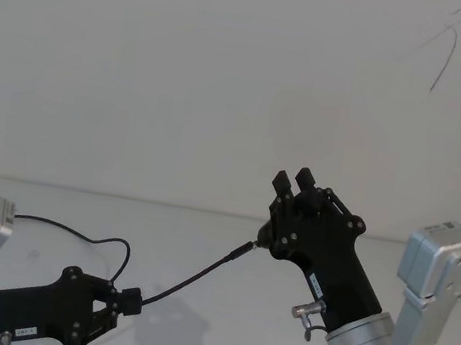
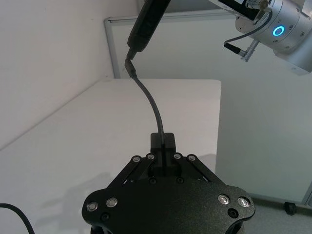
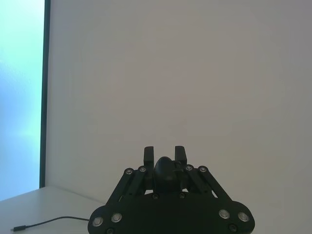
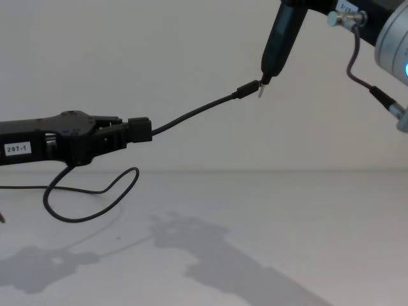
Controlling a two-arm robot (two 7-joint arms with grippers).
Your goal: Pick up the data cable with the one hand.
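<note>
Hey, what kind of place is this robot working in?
Probably a robotics lab or test bench: a bare white table against a plain wall, the left gripper shut on the data cable, and the right gripper holding a pen-shaped tool.

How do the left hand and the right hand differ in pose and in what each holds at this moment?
The left hand lies low and nearly level, shut on the data cable; the right hand is raised and points upward. The right hand grips a dark pen-shaped tool whose tip meets the cable's plug, while the left hand pinches the cable farther back, leaving slack looped on the table. Both are black two-finger hands on silver arms.
</note>
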